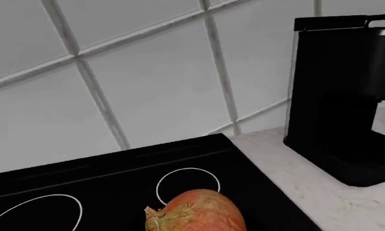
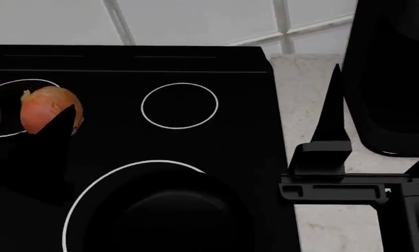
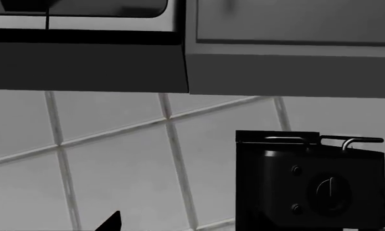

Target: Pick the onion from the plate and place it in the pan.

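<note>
The onion (image 2: pixel 48 109) is held up over the far left part of the black stovetop (image 2: pixel 216 131), above a white-ringed burner; in the head view a dark finger of the left gripper (image 2: pixel 38 123) crosses its lower right side, and the rest of that gripper is lost against the black glass, so the jaws look closed on the onion, though only one finger can be made out; in the left wrist view the onion (image 1: pixel 195 211) fills the lower middle, papery tip showing, with a small burner ring (image 1: pixel 188 185) just behind it; the pan (image 2: pixel 171 210) sits on the large ring at the near edge of the stovetop, glossy black, its rim hard to tell from the glass; the onion is well apart from it, toward the far left; the right gripper (image 2: pixel 332 152) hangs over the pale table (image 2: pixel 300 94) just beside the stovetop's right edge, one long finger pointing away; whether its jaws are wide or narrow I cannot tell; a black coffee machine (image 2: pixel 395 79) stands at the table's far right corner, against the tiled wall (image 1: pixel 147 82); the plate is not in view
</note>
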### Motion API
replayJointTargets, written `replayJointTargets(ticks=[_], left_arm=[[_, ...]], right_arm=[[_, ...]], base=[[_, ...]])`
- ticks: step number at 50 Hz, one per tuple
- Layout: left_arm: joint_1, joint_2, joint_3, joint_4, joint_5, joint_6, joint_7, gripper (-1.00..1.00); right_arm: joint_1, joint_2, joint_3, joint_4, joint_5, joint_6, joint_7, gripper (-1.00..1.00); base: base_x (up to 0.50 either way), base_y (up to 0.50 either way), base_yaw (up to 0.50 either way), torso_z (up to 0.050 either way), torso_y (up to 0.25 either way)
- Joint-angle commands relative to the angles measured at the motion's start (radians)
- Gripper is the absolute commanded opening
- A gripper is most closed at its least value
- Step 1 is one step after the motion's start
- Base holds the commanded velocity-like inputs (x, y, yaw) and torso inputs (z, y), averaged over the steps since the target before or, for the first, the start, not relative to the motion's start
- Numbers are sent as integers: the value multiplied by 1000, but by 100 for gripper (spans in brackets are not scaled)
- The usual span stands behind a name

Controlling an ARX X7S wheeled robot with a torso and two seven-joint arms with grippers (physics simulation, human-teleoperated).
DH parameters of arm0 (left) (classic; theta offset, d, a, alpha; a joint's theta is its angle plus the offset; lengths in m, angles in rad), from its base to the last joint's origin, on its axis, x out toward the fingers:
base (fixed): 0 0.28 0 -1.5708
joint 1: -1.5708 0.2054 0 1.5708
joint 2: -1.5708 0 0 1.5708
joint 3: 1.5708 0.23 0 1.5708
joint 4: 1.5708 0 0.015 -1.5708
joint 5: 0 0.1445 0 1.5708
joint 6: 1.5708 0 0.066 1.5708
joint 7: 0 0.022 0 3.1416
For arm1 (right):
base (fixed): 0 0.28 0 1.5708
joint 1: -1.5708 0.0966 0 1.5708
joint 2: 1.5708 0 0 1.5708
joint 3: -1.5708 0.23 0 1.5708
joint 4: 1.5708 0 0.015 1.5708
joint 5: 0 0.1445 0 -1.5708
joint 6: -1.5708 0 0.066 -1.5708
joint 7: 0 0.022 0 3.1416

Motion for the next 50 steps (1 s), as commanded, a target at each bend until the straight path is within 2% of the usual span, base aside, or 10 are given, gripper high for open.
replayJointTargets(ticks=[1,3,10,19,31,50], left_arm=[[-113,41,137,122,-281,66,-190,-100],[-132,69,170,127,-301,81,-210,-100],[-102,115,225,128,-272,51,-176,-100],[-32,113,224,133,-219,25,-122,-100],[16,122,275,162,-233,41,-155,-100],[11,115,288,153,-231,54,-149,-100]], right_arm=[[-7,-18,-12,7,-23,-5,-3,100],[-4,-23,-16,13,-31,-4,-7,100],[7,-40,-29,33,-55,-3,-16,100],[-10,-51,-37,34,-81,-10,-16,100],[-64,-32,-8,5,-64,-32,5,100],[-86,-18,4,-14,-45,-43,31,100]], base=[[0,0,0,0,0],[0,0,0,0,0],[0,0,0,0,0],[0,0,0,0,0],[0,0,0,0,0],[0,0,0,0,1]])
